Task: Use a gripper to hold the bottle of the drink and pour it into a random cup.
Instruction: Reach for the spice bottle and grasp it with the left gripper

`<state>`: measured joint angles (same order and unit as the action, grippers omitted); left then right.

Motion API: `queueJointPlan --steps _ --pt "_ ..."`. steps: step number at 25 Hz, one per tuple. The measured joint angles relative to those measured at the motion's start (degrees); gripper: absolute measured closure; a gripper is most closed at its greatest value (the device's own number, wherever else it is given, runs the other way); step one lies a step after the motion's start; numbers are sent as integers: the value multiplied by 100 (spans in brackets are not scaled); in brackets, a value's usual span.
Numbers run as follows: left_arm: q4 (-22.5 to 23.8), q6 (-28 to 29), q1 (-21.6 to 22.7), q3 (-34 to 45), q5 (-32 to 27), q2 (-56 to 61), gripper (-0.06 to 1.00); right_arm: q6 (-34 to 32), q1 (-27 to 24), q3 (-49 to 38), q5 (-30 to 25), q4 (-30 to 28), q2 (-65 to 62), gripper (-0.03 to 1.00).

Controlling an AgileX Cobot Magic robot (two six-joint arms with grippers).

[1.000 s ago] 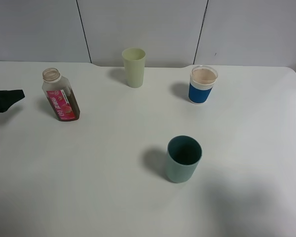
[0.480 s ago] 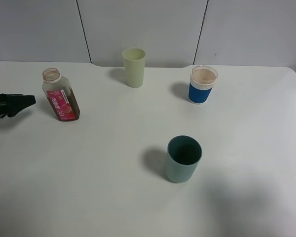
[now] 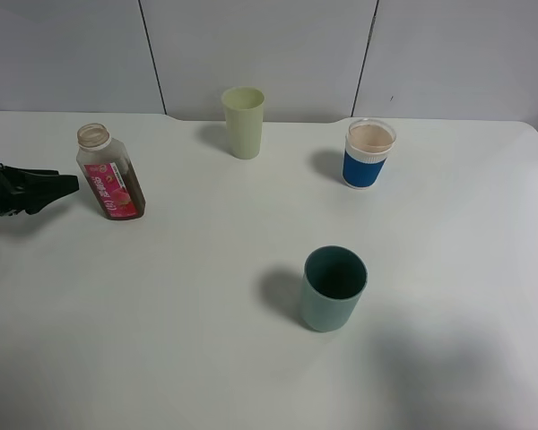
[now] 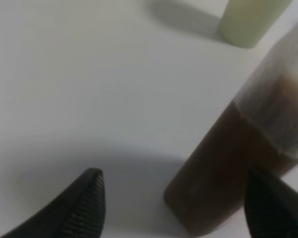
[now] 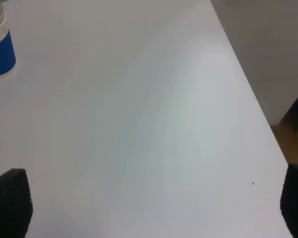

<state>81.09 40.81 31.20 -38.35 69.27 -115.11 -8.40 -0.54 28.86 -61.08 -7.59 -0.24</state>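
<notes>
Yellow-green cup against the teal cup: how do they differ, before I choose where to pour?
The yellow-green cup is pale; the teal cup is dark. The yellow-green cup looks tall and slim, the teal cup squatter and wider. The yellow-green cup stands at the far edge of the table, nearer the bottle; the teal cup stands mid-table, nearer the camera. Both stand upright, open-topped and plain.

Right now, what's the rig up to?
The left pincer sits beside the bottle with its jaws open, lined up on it but not gripping it. The bottle stands upright and uncapped, with brown drink inside. The pale yellow-green cup, the blue-sleeved cup and the dark teal cup stand apart from it. The right pincer hangs open over the table, holding nothing.
</notes>
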Motion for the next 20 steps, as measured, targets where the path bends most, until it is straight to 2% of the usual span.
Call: queueJointPlan --steps 5,12,20 --pt "177 -8 -25 0 0 75 37 0 0 0 0 0 0 -3" --pt "142 -7 -204 0 0 145 20 0 0 0 0 0 0 -3" --pt "106 16 -204 0 0 147 15 0 0 0 0 0 0 -3"
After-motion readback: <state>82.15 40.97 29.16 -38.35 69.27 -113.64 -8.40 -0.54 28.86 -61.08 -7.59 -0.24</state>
